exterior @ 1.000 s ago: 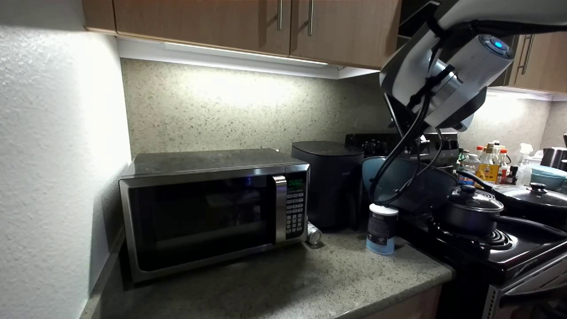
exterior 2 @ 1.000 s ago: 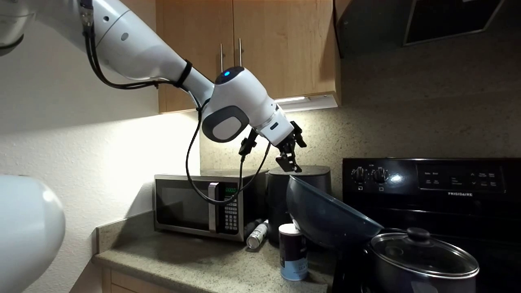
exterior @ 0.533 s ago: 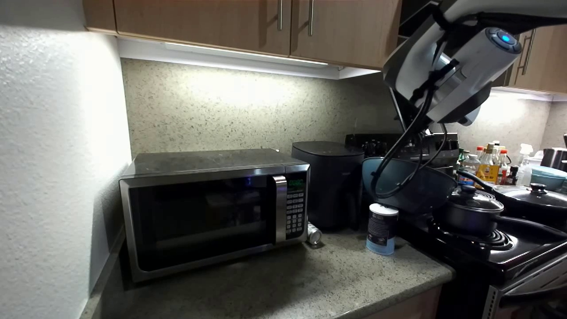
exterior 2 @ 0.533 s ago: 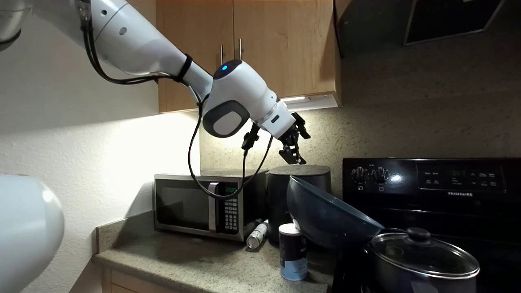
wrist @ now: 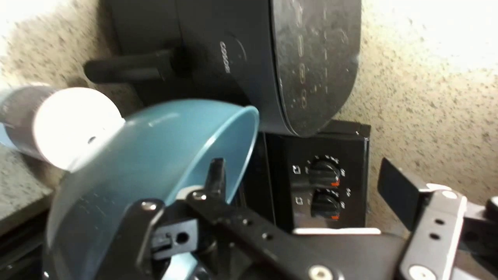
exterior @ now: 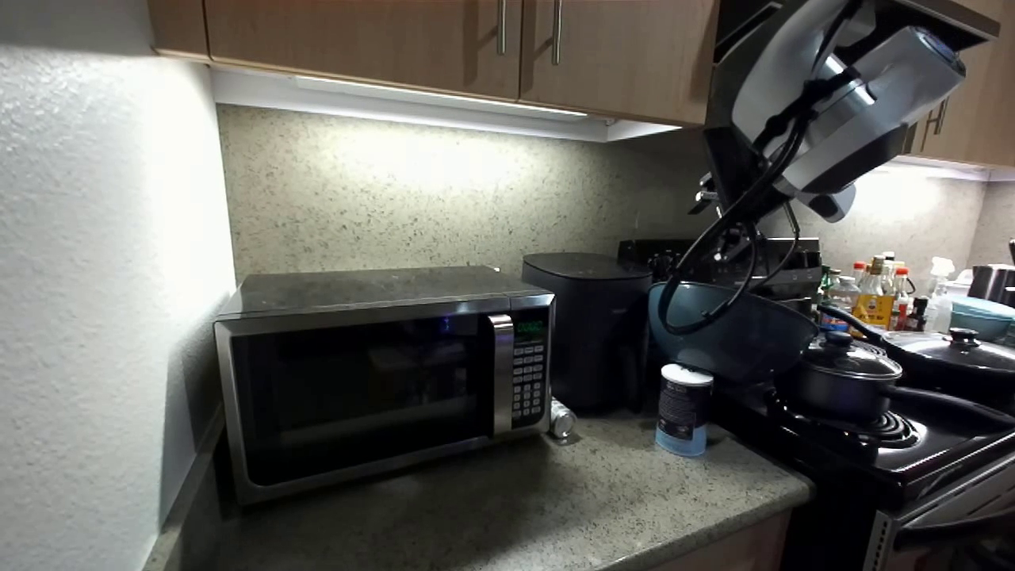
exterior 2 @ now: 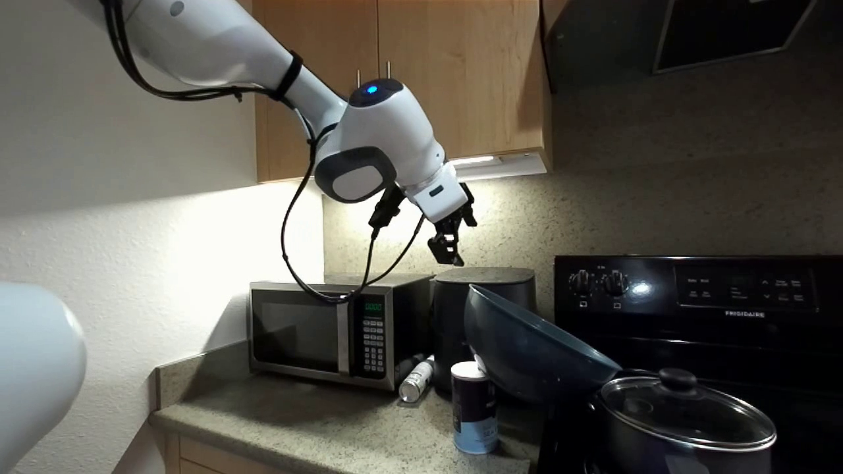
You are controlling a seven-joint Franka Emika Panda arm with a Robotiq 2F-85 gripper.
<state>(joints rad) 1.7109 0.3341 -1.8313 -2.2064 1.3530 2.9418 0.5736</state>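
Note:
My gripper (exterior 2: 465, 241) hangs in the air above the air fryer and the bowl's raised rim, its jaws wide apart and nothing between them. In the wrist view, the black fingers (wrist: 216, 177) frame the stove knobs (wrist: 326, 173) behind. A blue bowl (exterior 2: 533, 349) sits tilted, one rim high, beside the air fryer (exterior 2: 451, 322); one finger overlaps it in the wrist view, but they are apart in an exterior view. A salt canister (exterior 2: 474, 415) with a white lid stands upright on the counter close against the bowl. Arm and cables mostly hide the gripper in an exterior view.
A microwave (exterior: 357, 396) stands left of the air fryer, with a can (exterior 2: 415, 383) lying beside it. A lidded pot (exterior 2: 685, 415) is on the stove (exterior: 912, 444) near the bowl. Wall cabinets (exterior 2: 461, 79) hang above. Several bottles (exterior: 872, 297) stand beyond the stove.
The arm has risen, lifting the gripper away from the bowl's rim; in the latest half second it also swung back toward the microwave side. Bowl, canister and pot have not moved.

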